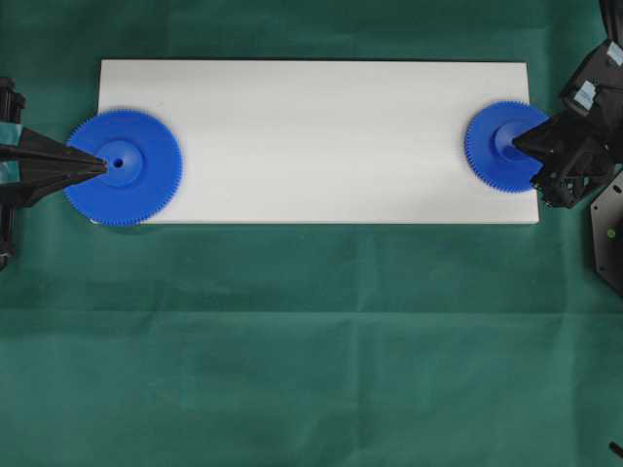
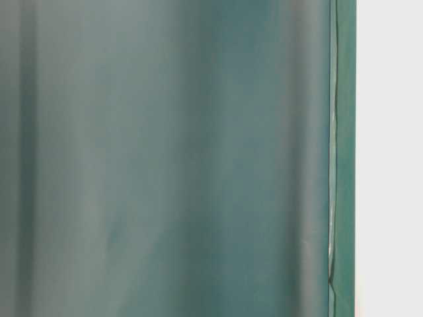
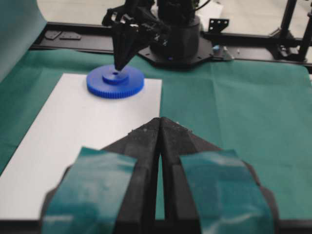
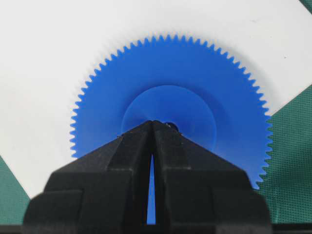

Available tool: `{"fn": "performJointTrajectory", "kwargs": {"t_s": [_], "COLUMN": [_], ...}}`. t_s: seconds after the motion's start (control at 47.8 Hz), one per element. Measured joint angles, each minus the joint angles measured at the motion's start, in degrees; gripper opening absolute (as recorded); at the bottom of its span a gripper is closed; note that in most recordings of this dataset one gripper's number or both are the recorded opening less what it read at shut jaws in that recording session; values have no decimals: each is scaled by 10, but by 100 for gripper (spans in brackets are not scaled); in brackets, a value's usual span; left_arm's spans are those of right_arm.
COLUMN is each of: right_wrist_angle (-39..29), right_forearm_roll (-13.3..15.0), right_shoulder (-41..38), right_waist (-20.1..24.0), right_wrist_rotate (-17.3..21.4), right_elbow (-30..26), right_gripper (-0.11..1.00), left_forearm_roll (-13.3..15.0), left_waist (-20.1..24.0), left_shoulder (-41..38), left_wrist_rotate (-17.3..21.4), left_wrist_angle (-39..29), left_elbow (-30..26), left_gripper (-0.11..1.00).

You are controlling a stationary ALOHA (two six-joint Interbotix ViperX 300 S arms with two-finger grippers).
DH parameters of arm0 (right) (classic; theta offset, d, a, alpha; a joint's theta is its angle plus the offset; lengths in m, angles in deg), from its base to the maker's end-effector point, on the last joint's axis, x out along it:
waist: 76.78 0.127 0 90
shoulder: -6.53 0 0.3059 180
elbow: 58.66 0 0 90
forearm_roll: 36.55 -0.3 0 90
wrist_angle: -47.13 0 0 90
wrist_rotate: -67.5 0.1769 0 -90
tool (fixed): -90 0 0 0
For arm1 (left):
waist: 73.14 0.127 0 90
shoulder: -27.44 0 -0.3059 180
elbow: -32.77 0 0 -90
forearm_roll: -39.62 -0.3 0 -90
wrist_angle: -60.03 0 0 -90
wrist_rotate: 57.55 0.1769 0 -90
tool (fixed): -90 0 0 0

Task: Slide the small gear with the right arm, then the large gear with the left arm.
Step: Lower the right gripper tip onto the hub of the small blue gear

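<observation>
The small gear [image 1: 501, 146] lies at the right end of the white board [image 1: 321, 136], the right gripper [image 1: 518, 144] clenched with its tip at the hub hole. The large gear [image 1: 124, 167] lies at the left end, the left gripper [image 1: 101, 166] also clenched, its tip high above the gear.

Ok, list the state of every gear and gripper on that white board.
Smaller bright blue plastic toothed gear: flat on the board's right end, overhanging.
Wider bright blue plastic toothed gear: flat on the left end, overhanging.
Right gripper: shut, tip at the smaller gear's hub.
Left gripper: shut, tip high above the wider gear.
</observation>
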Motion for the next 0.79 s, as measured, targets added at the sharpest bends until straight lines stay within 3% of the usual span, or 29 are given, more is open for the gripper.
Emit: {"fn": "performJointTrajectory", "kwargs": {"t_s": [0.795], "right_wrist_angle": [12], "right_forearm_roll": [4], "right_shoulder": [-24], "right_waist": [-5], "right_wrist_rotate": [0], "right_elbow": [1], "right_gripper": [50], "left_forearm_roll": [0], "left_waist": [0], "left_shoulder": [0], "left_wrist_rotate": [0], "left_wrist_angle": [1], "left_elbow": [3], "left_gripper": [0]}}
